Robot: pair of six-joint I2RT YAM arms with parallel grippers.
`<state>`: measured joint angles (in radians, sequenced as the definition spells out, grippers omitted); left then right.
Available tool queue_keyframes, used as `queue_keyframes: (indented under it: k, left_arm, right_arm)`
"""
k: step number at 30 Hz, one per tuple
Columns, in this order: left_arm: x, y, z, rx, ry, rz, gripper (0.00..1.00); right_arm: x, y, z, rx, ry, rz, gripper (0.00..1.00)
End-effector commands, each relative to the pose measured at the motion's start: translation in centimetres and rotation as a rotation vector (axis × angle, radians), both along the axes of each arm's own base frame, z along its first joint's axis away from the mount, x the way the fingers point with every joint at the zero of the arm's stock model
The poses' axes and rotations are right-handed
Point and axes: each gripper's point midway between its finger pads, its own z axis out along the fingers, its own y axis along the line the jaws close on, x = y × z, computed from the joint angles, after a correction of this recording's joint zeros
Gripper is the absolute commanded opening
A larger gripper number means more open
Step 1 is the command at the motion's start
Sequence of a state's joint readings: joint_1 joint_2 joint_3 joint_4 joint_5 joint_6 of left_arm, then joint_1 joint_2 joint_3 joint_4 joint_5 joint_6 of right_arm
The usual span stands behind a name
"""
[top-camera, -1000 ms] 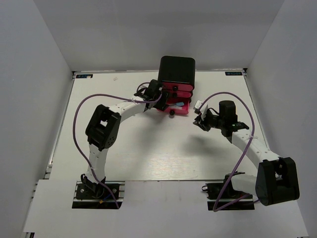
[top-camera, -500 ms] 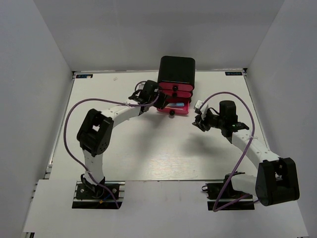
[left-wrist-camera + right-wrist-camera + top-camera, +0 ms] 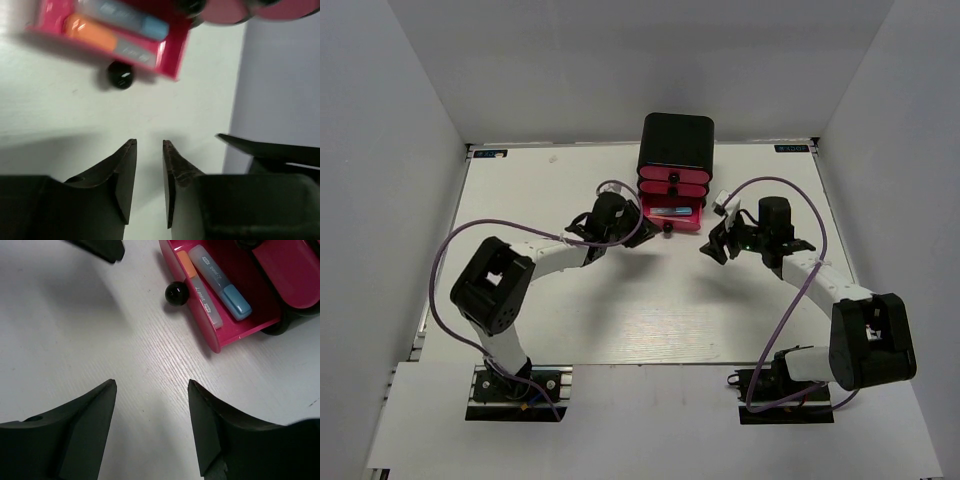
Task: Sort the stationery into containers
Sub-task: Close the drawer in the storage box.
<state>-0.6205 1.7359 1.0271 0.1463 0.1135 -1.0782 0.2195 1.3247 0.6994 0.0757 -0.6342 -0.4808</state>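
The containers are a black box [image 3: 676,140] of pink drawers; its bottom drawer [image 3: 672,222] stands pulled out. In that drawer [image 3: 240,335] lie two pieces of stationery side by side, an orange tube [image 3: 197,282] and a blue tube [image 3: 220,282]. The left wrist view shows the same orange tube [image 3: 90,31] and blue tube [image 3: 122,14] above the black knob [image 3: 120,74]. My left gripper [image 3: 622,226] [image 3: 149,145] hovers over the table just left of the drawer, jaws a narrow gap apart and empty. My right gripper [image 3: 713,240] [image 3: 152,385] is wide open and empty, right of the knob [image 3: 175,293].
The two upper drawers [image 3: 673,180] are pushed in. The white table [image 3: 620,300] ends in grey walls on three sides. Purple cables loop off both arms. Each wrist view shows the other gripper's dark finger at its edge.
My left gripper has drawn back from the open drawer toward the near left, and its jaws have narrowed. My right gripper has opened wider and shifted slightly toward the drawer.
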Motion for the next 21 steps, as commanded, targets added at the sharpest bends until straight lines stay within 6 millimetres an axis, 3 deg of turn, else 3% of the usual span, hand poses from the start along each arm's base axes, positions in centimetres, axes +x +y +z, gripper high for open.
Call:
queue_keyframes:
  k: [1, 5, 15, 21]
  left_arm:
    - [-1.1, -0.2, -1.4, 0.007, -0.01, -0.055, 0.41]
    - [-1.2, -0.5, -3.1, -0.013, 0.036, -0.042, 0.47]
    - [0.6, -1.7, -5.8, -0.057, 0.05, -0.005, 0.54]
    - [2.4, -2.5, -6.2, -0.06, 0.027, 0.013, 0.54]
  right_arm:
    - [0.9, 0.6, 2.5, 0.053, -0.028, 0.003, 0.64]
    - [0.6, 0.5, 2.3, 0.05, -0.026, 0.005, 0.56]
    - [0.4, -0.1, 1.9, 0.042, -0.027, -0.017, 0.56]
    - [0.5, -0.5, 1.7, 0.04, -0.024, -0.025, 0.57]
